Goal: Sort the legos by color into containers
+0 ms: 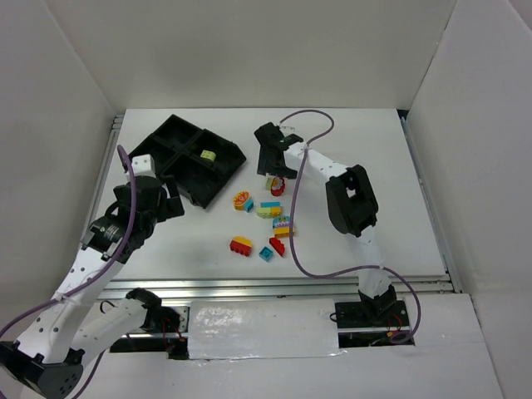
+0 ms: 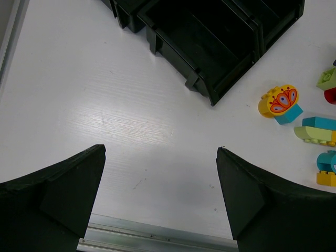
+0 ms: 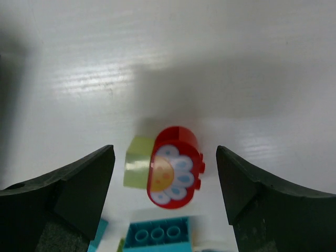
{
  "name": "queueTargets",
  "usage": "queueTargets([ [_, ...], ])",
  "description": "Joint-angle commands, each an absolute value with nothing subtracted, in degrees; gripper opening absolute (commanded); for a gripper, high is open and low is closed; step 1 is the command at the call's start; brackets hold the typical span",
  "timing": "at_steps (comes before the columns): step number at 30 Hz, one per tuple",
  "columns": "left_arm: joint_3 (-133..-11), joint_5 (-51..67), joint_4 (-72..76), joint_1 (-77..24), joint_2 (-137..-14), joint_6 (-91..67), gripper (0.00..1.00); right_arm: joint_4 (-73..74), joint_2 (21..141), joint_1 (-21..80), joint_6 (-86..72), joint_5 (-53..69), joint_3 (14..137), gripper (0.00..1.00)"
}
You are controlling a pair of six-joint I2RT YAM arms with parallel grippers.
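Note:
The black tray [image 1: 179,137] lies at the back left; one pale green brick [image 1: 207,155] lies in its right compartment. My right gripper [image 1: 278,169] is open and empty, hovering over a red flower-faced brick [image 3: 175,167] joined to a pale green brick [image 3: 137,161]; both lie on the table between the jaws, untouched. A teal brick [image 3: 157,236] lies just nearer. My left gripper [image 1: 173,204] is open and empty [image 2: 160,152] above bare table, near the tray's near corner [image 2: 210,79]. A yellow flower brick [image 2: 281,102] lies to its right.
More bricks lie mid-table: a teal, green and yellow one [image 1: 269,209], a teal and yellow stack [image 1: 283,225], a red and yellow one [image 1: 241,245], a small teal one [image 1: 265,254] and a red one [image 1: 277,246]. A metal rail [image 2: 157,239] edges the table front.

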State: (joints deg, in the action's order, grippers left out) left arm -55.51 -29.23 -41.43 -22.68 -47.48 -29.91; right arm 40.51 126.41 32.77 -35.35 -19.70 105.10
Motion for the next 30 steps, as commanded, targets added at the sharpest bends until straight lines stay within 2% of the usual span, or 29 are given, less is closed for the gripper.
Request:
queueTargets([
  [1,-55.8,-29.1,-38.8,-22.4,-47.7,-28.6,1.00,45.4,129.4,32.3,-37.4,-22.4,113.1,0.85],
  [10,-55.9,-28.1,-38.7,-22.4,-47.7,-28.1,1.00,41.7,129.3,32.1,-37.5,-17.3,107.8,0.83],
  [16,-55.9,-28.0,-38.7,-22.4,-47.7,-28.2,1.00,40.0,126.7,31.9,-38.2,-16.7,102.4,0.74],
  [19,-55.8,-28.0,-38.7,-22.4,-47.7,-28.2,1.00,38.2,124.8,32.1,-38.4,-17.3,99.7,0.43],
  [20,-55.8,-27.9,-38.6,-22.4,-47.7,-28.2,0.99,37.2,124.0,32.0,-38.2,-16.8,97.9,0.14],
  [21,-56.0,-27.8,-38.7,-22.4,-47.9,-28.2,0.99,36.7,123.2,32.0,-38.4,-17.2,97.4,0.02],
  [25,-56.7,-23.8,-38.3,-22.4,-48.9,-28.3,1.00,37.3,117.3,32.3,-38.7,-19.1,96.9,0.01],
  [30,-56.2,0.1,-29.2,-22.6,-49.6,-30.5,0.99,38.0,103.9,35.4,-42.1,-26.0,93.6,0.00],
])
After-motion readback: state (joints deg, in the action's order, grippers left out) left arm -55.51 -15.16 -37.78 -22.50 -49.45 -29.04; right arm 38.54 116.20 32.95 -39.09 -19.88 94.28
